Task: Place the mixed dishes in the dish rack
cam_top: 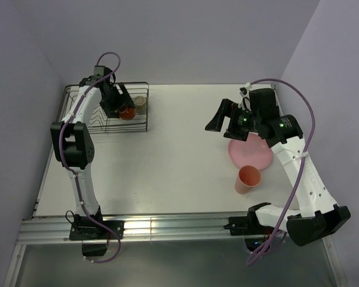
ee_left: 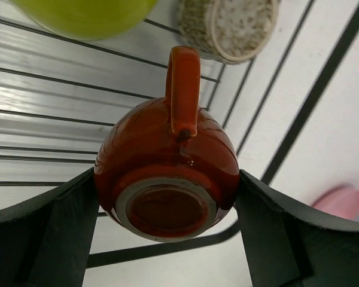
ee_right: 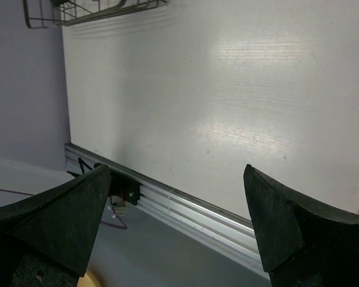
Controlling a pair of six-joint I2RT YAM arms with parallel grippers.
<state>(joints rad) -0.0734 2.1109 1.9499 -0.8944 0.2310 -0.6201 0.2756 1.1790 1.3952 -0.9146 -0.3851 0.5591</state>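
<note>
Mug (ee_left: pixel 167 149) gripped between left hand (ee_left: pixel 167 182) fingers.

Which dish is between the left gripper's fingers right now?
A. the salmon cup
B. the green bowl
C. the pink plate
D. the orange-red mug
D: the left wrist view shows the orange-red mug held between the two fingers of the left gripper, its base toward the camera.

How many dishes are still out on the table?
2. The pink plate lies on the right; the salmon cup sits beside it. The arm above may hide more.
</note>
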